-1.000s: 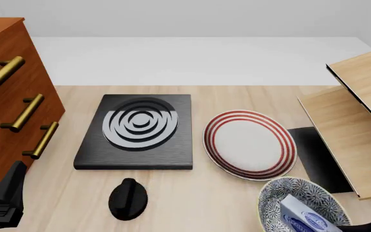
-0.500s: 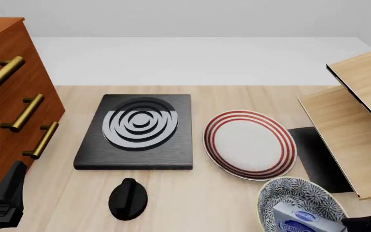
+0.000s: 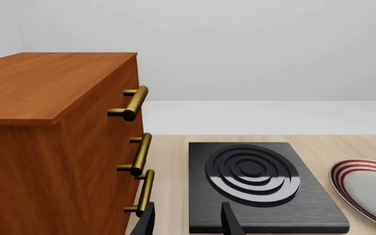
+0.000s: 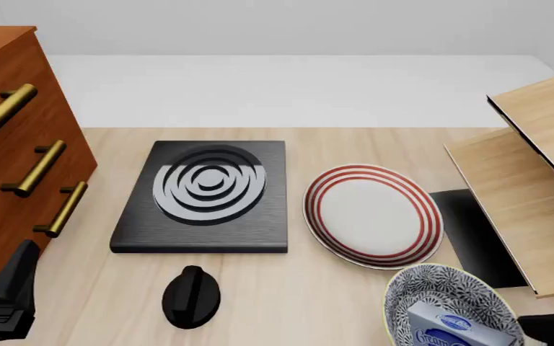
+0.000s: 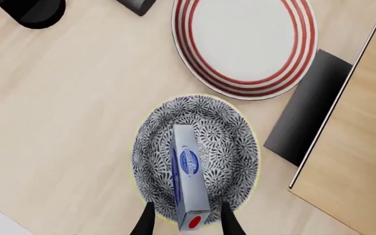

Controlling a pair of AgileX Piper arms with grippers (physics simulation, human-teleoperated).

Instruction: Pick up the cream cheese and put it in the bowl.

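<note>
1. Cream cheese (image 5: 189, 174) lying inside the floral bowl (image 5: 227, 147), resting on the patterned inner wall, one blue end with a red dot toward the right gripper (image 5: 185, 223); in the front view, box (image 4: 458, 329) seen low in the bowl (image 4: 431, 285) at the near right corner of the surface (image 4: 287, 288).
2. Right jaws apart, one dark finger on each side of the box's near end; touching or just clear of it, hard to say from the wrist view. Box supported by the bowl, not lifted.
3. Left gripper (image 3: 186, 223) well apart from the bowl, at the near left of the surface beside the wooden drawer cabinet (image 3: 51, 147); jaws apart, nothing between them.
4. White plate with red rings (image 4: 374, 215) just beyond the bowl, near it but apart, flat on the surface.
5. Black stove burner block (image 4: 205, 194) with concentric rings left of the plate; black knob (image 4: 191, 296) in front of the block, on the bare wood.
6. Cabinet with three brass handles (image 4: 34, 167) at the far left.
7. Light wooden shelf unit (image 4: 532, 187) at the right edge, a dark panel (image 4: 469, 234) under it beside the plate and the bowl.
</note>
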